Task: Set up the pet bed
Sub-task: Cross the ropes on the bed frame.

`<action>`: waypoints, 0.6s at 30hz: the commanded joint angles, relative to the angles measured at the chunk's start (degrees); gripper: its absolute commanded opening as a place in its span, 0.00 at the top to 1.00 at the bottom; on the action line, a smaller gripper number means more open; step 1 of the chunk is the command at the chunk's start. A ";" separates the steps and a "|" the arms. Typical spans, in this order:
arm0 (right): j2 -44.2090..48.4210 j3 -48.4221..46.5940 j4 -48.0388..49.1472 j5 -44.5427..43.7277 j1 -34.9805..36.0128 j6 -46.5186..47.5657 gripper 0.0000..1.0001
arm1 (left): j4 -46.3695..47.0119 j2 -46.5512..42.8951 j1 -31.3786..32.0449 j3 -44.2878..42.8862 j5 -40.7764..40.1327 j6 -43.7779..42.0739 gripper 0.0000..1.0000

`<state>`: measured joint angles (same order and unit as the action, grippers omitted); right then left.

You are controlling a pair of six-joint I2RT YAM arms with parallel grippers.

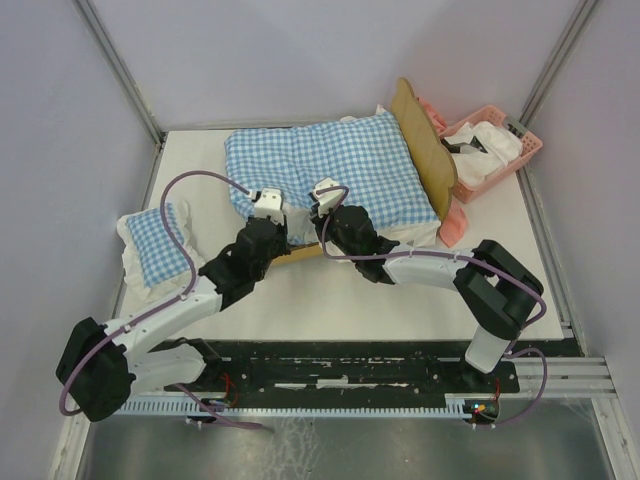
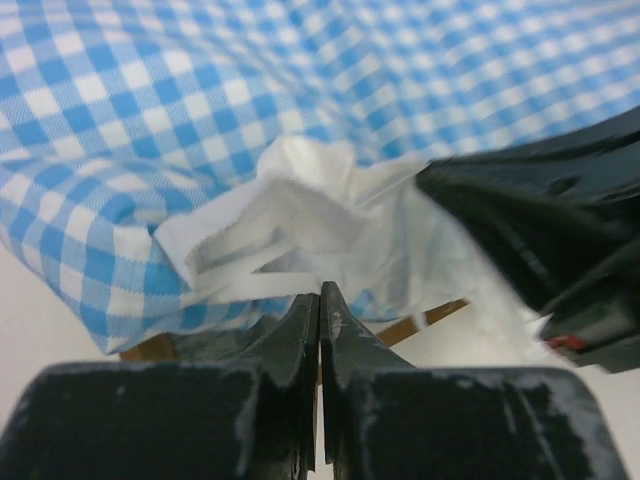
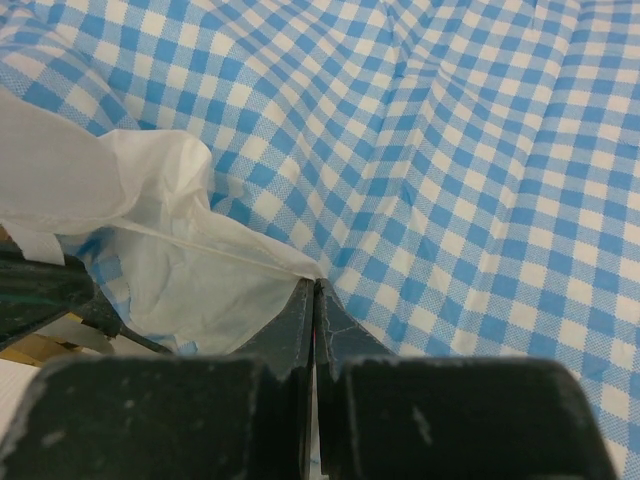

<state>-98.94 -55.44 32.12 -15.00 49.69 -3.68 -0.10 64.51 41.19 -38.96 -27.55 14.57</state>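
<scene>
Where the table (image 1: 400,300) runs toward its far right corner, the pet bed (image 1: 428,140) sits at an angle, wooden headboard upright at the right end. Most of the frame is hidden. Only the headboard and a strip of the low rail (image 1: 300,254) at the near edge show.

Blue-and-white checked cushion (image 1: 340,160) lies across the bed, covering its base and overhanging the near rail. Its white frill (image 2: 300,210) hangs crumpled along that near edge.

Left gripper (image 1: 268,203) is at the cushion's near-left corner. In the left wrist view the jaws are pressed together, with no gap between them. The frill's edge lies right at the tips; cannot tell whether any cloth is nipped. Wood of the rail shows just under the frill there.

Right gripper (image 1: 325,193) is just beside the left, a little farther along the same edge. In the right wrist view the jaws are also closed tight, and a taut crease of frill (image 3: 160,250) runs straight into the tips. The frill looks pinched.

Pink plastic basket (image 1: 520,150) stands behind the headboard in the far right corner, with white cloth inside. A pink piece (image 1: 455,225), kind unclear, lies at the bed's near-right corner. A small checked pillow (image 1: 150,245) rests at the table's left edge, well apart from the bed.
</scene>
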 commanded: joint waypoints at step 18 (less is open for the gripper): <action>0.68 -1.21 1.98 0.94 -0.74 -1.48 0.98 | 15.59 -5.81 -4.54 9.69 8.04 9.91 0.97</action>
<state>-98.94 -55.44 32.12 -14.13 49.36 -4.32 12.53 60.29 36.97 -30.35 -19.49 21.89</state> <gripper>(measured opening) 0.025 0.035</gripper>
